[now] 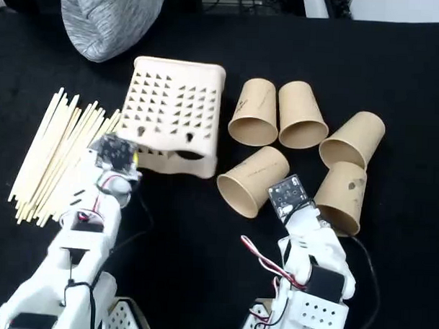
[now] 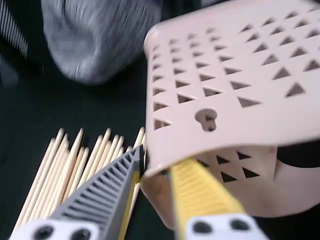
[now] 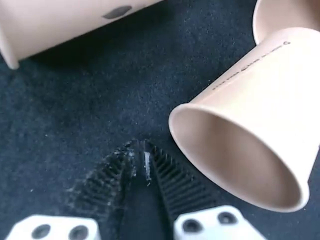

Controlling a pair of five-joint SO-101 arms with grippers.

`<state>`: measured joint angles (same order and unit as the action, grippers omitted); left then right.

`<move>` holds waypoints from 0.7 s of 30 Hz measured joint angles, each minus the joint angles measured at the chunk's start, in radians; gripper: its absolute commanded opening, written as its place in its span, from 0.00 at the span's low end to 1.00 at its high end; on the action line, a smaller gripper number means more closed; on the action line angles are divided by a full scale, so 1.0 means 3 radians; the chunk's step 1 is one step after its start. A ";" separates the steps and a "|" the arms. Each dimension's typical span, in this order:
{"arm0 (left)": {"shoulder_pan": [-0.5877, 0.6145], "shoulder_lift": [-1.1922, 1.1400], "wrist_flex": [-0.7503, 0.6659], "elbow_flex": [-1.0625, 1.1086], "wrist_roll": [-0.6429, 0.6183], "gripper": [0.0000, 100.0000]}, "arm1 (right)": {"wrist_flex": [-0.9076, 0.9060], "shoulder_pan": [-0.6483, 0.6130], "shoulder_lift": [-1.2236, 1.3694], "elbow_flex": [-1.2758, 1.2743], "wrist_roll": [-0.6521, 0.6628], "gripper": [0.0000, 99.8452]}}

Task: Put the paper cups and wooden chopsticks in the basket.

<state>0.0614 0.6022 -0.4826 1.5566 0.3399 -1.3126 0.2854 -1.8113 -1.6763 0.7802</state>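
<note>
Left jaws clamp the wall of a tipped beige perforated plastic basket [image 2: 225, 90], pale wooden chopsticks [image 2: 65, 165] just beside; right jaws together, brown paper cup [image 3: 250, 145] lying alongside

Robotics lab bench: black-cloth table [image 1: 410, 63], two robot arms [image 1: 80, 239].
</note>
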 measured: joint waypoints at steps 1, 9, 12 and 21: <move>-0.0061 -0.0010 -0.0220 0.0087 -0.0010 0.03 | 0.0000 0.0000 0.0000 0.0000 0.0000 0.01; -0.0189 0.0194 -0.0941 0.0343 -0.0087 0.03 | 0.0000 0.0000 0.0000 0.0000 0.0000 0.01; -0.0184 0.0486 -0.0629 0.0343 -0.0327 0.03 | 0.0000 0.0000 0.0000 0.0000 0.0000 0.01; -0.0251 0.2005 0.2557 -0.0956 -0.0762 0.03 | 0.0000 0.0000 0.0000 0.0000 0.0000 0.01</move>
<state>-0.0138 1.2037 0.2846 1.2697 0.1112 -1.3126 0.2854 -1.8113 -1.6763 0.7802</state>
